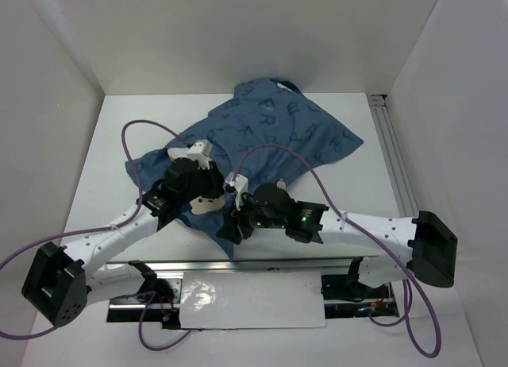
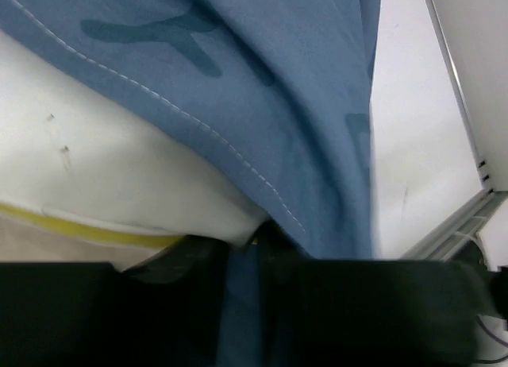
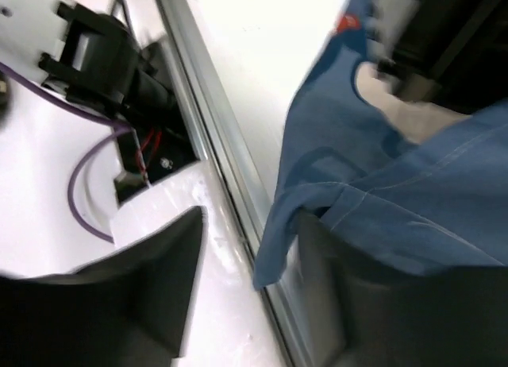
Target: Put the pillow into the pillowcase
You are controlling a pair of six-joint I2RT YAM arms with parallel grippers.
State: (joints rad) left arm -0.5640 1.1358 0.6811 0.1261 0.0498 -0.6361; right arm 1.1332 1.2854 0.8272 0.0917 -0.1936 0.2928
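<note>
Top view, large blue letter-printed fabric pillowcase: spread over the middle of the white counter, its mouth toward the lower centre, where both arms meet
Top view, soft white pillow: only a pale patch shows at that mouth; the rest appears covered, so the stuffing seems far along
Left wrist view, left gripper: fingers nearly together with a fold of blue hem running down between them, probably to hold the mouth open over the pillow
Left wrist view, pillow edge: white bulk and its yellow strip at the left, with the stitched hem lying across it
Right wrist view, right gripper: fingers spread and pinching nothing, with a hanging blue corner draped against the finger at the right of the frame; likely placed to take that edge and draw it on
Right wrist view, metal rail: runs diagonally just beside the drooping corner
</note>
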